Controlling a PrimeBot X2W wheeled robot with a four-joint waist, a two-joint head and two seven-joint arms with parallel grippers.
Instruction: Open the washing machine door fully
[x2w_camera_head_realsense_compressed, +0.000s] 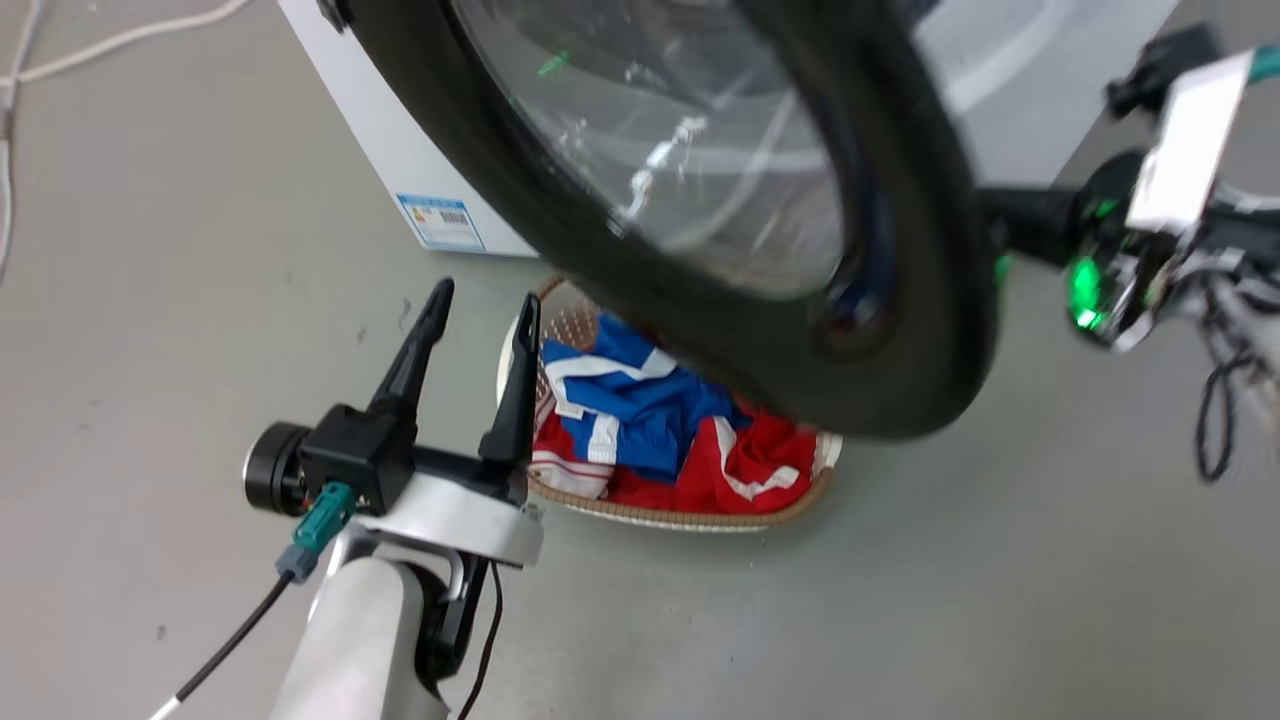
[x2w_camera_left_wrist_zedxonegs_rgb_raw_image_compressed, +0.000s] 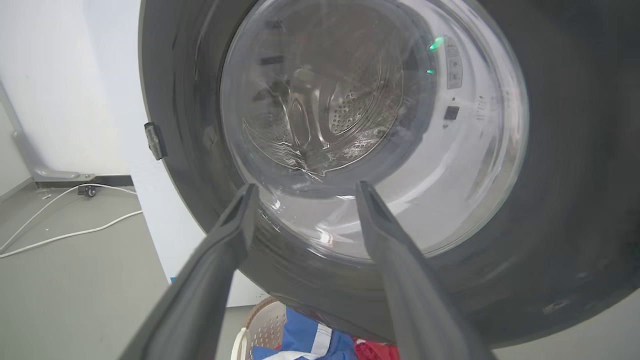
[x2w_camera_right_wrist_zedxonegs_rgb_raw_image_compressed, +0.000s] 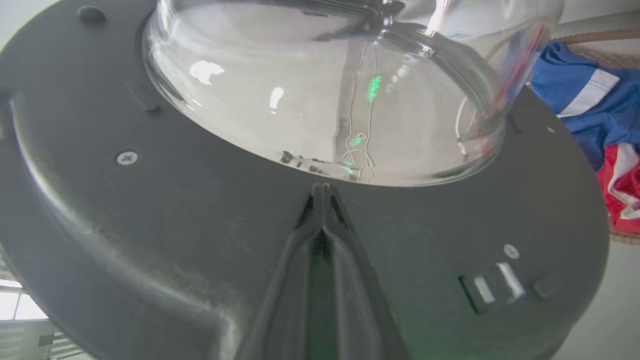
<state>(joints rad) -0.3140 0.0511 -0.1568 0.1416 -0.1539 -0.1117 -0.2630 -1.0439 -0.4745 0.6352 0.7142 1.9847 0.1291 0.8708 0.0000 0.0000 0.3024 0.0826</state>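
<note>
**Washing machine door, partly open.** The washing machine door (x2w_camera_head_realsense_compressed: 720, 340) is standing swung out from the white washing machine (x2w_camera_head_realsense_compressed: 395, 140). Its black rim is hanging over the far edge of a cream laundry basket (x2w_camera_head_realsense_compressed: 680, 518). The basket is sitting on the grey floor (x2w_camera_head_realsense_compressed: 150, 300) and holding blue and red clothes (x2w_camera_head_realsense_compressed: 640, 400).

The left gripper (x2w_camera_head_realsense_compressed: 485, 297) is hovering at the basket's left edge, fingers spread wide and gripping nothing. It is facing the door's outer side, where the steel drum (x2w_camera_left_wrist_zedxonegs_rgb_raw_image_compressed: 350, 110) is showing through the glass bowl (x2w_camera_left_wrist_zedxonegs_rgb_raw_image_compressed: 465, 190).

The right gripper (x2w_camera_right_wrist_zedxonegs_rgb_raw_image_compressed: 324, 186) is lying against the door's inner face, just beside the bowl's rim, fingers pressed together with nothing between them. The tips are probably touching the black plastic, though the angle is leaving this uncertain.

A blue sticker (x2w_camera_head_realsense_compressed: 440, 222) is showing low on the machine.
</note>
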